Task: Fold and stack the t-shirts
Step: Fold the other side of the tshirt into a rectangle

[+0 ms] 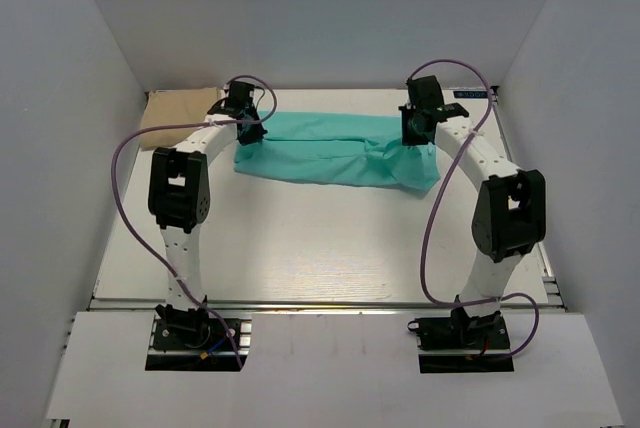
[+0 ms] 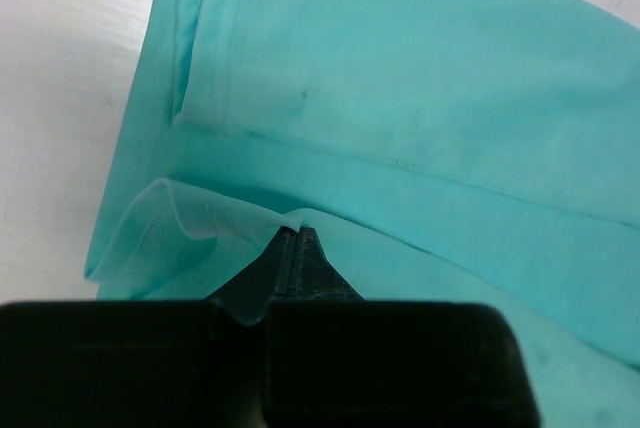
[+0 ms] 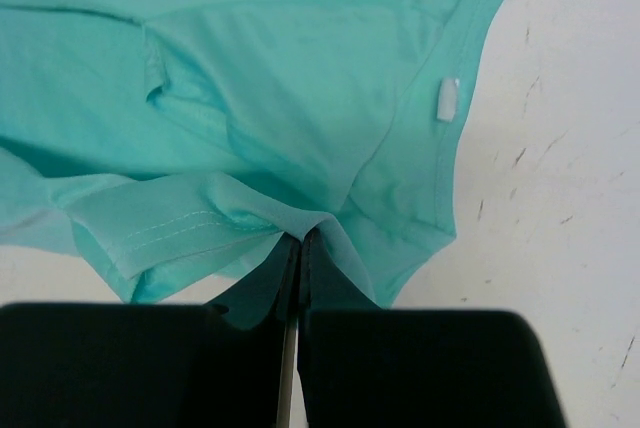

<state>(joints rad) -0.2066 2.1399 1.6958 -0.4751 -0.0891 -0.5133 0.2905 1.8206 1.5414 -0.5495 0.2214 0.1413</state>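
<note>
Left gripper [image 2: 298, 238] and right gripper [image 3: 300, 240] are pinched tight on the teal shirt [image 1: 330, 153] — one at its left end, one at its collar end. It lies long from side to side on the table [image 1: 330, 248], tan shirt [image 1: 178, 113] past its left end.

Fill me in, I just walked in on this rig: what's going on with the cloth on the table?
Both arms are working on the teal t-shirt, which lies as a long band, folded lengthwise, across the far part of the table. The left gripper is pinched shut on cloth at the band's left end, and the right gripper on cloth at the collar end. The tan t-shirt sits in the far left corner, in neither gripper. Nothing is stacked yet.
</note>
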